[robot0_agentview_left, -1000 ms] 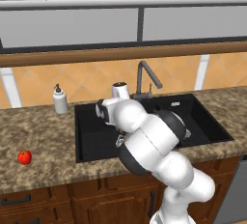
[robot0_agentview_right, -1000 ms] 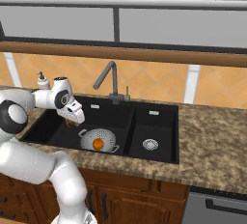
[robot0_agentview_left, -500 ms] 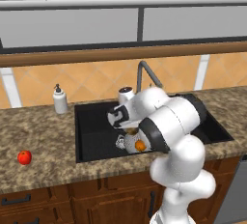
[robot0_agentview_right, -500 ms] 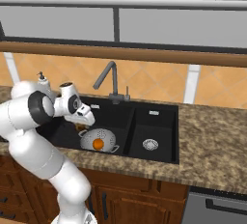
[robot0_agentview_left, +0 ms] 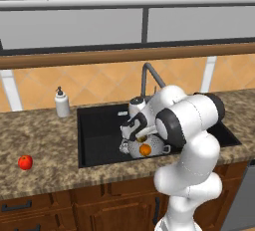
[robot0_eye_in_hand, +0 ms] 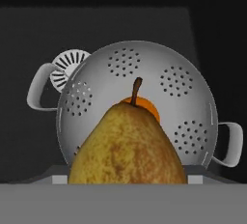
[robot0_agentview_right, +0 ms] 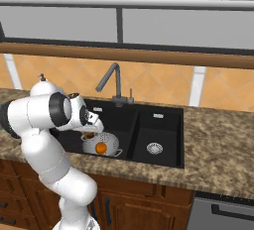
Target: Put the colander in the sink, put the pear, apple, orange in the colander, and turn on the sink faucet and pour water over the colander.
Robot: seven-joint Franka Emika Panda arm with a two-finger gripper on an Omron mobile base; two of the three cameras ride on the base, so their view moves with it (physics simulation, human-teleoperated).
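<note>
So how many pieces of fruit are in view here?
3. The orange lies in the colander, the pear is held in the gripper above it, and the apple sits on the counter.

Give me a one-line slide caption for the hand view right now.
Pear held in the gripper above the colander in the sink, with the orange already inside.

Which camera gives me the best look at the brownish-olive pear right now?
The hand view: the brownish-olive pear looms large, stem up, above the silvery perforated colander. In the left base view it's a sliver by the gripper; in the right, barely visible.
</note>
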